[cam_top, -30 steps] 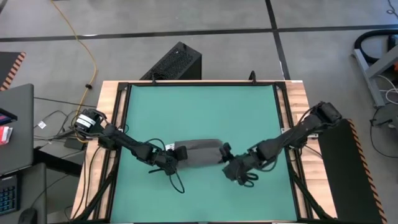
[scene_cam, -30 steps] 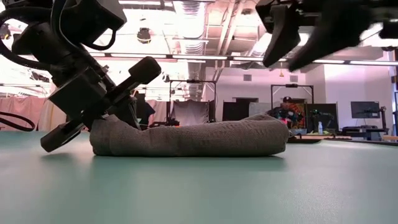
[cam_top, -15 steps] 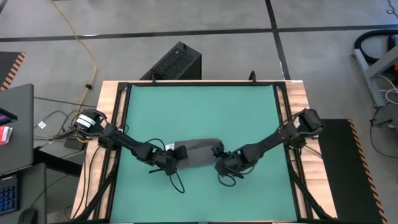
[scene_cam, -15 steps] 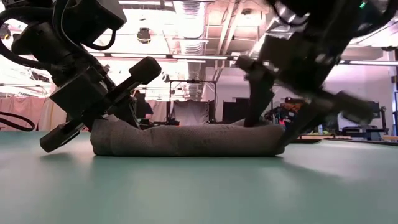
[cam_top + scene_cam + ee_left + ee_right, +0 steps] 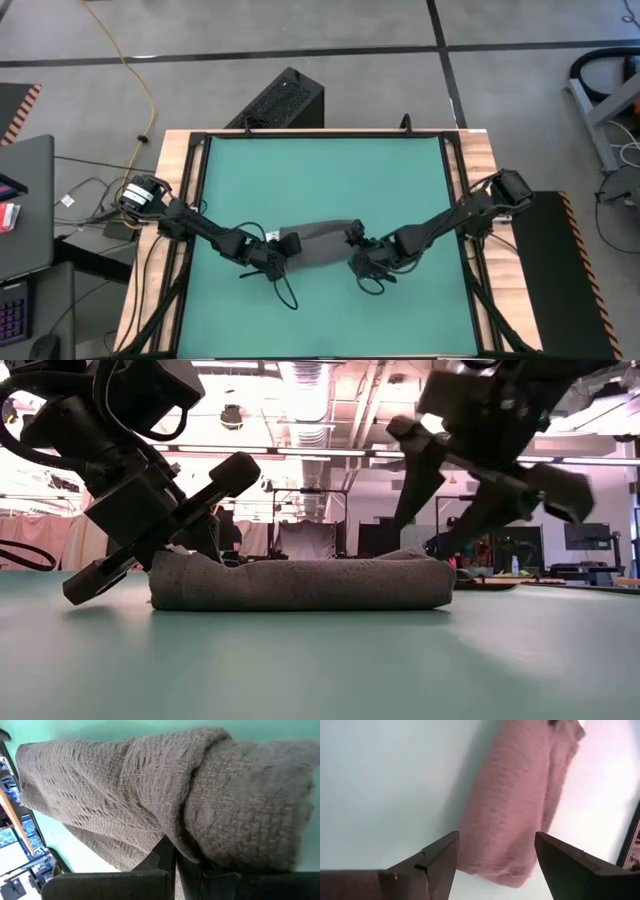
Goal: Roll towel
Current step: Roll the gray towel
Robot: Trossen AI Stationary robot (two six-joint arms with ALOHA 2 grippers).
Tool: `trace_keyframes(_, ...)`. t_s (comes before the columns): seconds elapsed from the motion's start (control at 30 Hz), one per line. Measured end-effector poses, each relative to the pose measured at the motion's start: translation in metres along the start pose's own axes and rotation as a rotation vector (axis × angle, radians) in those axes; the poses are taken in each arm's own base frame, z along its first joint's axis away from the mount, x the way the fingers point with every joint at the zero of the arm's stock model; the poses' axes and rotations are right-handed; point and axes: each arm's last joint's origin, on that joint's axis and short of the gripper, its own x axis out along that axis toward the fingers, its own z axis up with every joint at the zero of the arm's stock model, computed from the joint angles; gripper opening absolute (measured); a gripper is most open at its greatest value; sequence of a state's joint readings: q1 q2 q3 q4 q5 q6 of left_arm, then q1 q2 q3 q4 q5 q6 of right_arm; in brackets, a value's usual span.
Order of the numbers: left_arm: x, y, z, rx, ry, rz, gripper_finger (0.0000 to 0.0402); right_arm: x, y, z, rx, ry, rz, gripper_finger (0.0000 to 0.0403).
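Note:
The dark grey towel [image 5: 318, 246] lies rolled up as a short log on the green tabletop, left to right, at about the middle of the table; the low view shows the towel [image 5: 300, 582] resting along its whole length. A white label [image 5: 272, 236] sits at its left end. My left gripper [image 5: 280, 250] is shut at that left end. My right gripper [image 5: 358, 252] is open just over the right end; its fingers [image 5: 440, 857] stand on either side of that end [image 5: 510, 855] without touching it. My left gripper has its shut fingers [image 5: 165, 862] at the roll's left end [image 5: 200, 845], slanting down from the table's left. The cloth folds over the fingertips and hides them, so I cannot tell how many layers they pinch. The roll lies flat on the table.
Bare green tabletop [image 5: 320, 180] stretches beyond the towel toward the far edge. A wooden frame [image 5: 180, 200] borders the table. Loose cable loops [image 5: 285, 295] hang by the left gripper. A black box [image 5: 285, 100] stands on the floor past the far edge.
My right gripper has come down and toward the table's far edge, at the roll's right end, rolling its wrist as it went. The towel has stayed where it was.

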State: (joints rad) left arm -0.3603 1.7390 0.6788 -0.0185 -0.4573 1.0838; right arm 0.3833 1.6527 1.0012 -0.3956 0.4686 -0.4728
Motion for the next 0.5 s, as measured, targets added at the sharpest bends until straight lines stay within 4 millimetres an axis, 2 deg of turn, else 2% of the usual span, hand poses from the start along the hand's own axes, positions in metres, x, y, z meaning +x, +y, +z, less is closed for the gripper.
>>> trace_keyframes(0.33, 0.0, 0.0, 0.0, -0.009, -0.003, -0.003, 0.0, 0.018, 0.009, -0.007, -0.116, 0.035, 0.073, 0.0281)
trace_keyframes(0.5, 0.0, 0.0, 0.0, -0.008, -0.008, -0.006, 0.0, 0.034, 0.006, -0.013, -0.124, 0.075, 0.076, 0.0281)
